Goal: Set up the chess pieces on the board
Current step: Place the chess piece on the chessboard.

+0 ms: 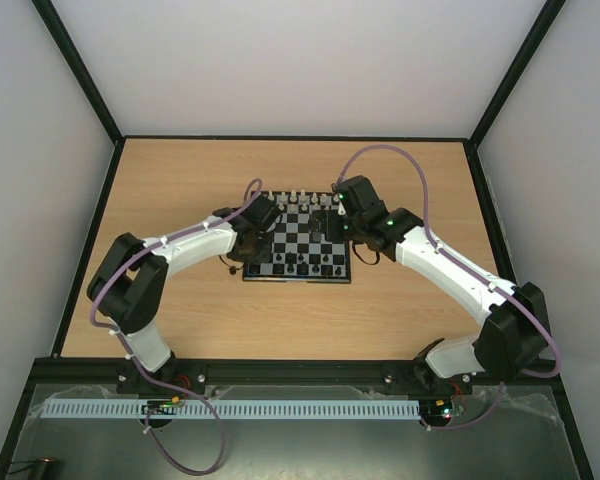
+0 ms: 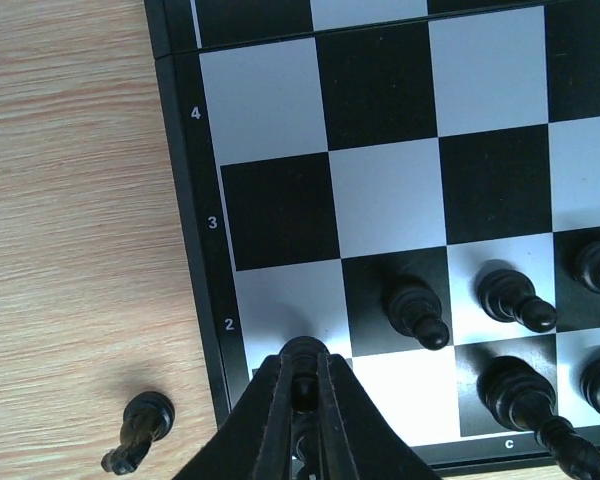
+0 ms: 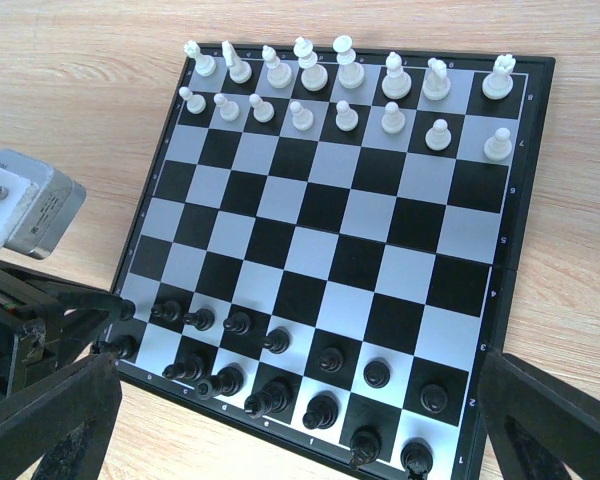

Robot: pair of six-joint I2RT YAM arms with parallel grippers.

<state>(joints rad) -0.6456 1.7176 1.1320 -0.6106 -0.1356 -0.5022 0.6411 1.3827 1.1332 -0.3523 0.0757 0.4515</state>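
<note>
The pieces (image 3: 280,365) were tiny, light and hard, probably smooth plastic, with narrow bases that tip at a nudge. They looked too stiff to crush, but a smooth round head could squirt out of a pinch that sat off centre. The safest hold was across the neck or body, from straight above, with fingers kept clear of neighbours.

The left claw (image 2: 304,375) was pressed together at the near left corner of the board (image 3: 310,205), pinching what looked like a pawn (image 2: 302,349), whose round head showed just past the fingertips. Whether its base already touched the square could not be told. The right claw (image 3: 298,362) hung spread wide with nothing between its fingers, the black ranks lying below and between them.

The left wrist view alone showed the grip up close. It also showed a stray piece (image 2: 140,432) standing upright on the wooden surface (image 2: 70,200), just left of the claw and off the board's edge, and a bare pale square directly right of the claw in the back rank. The right wrist view could not show that stray. It gave the whole board instead: the white pieces (image 3: 345,75) stood in their two far ranks, and black filled most of the two ranks nearest the claw. The top view showed both arms bent in over the board's sides, but the pieces were too small there to judge.
</note>
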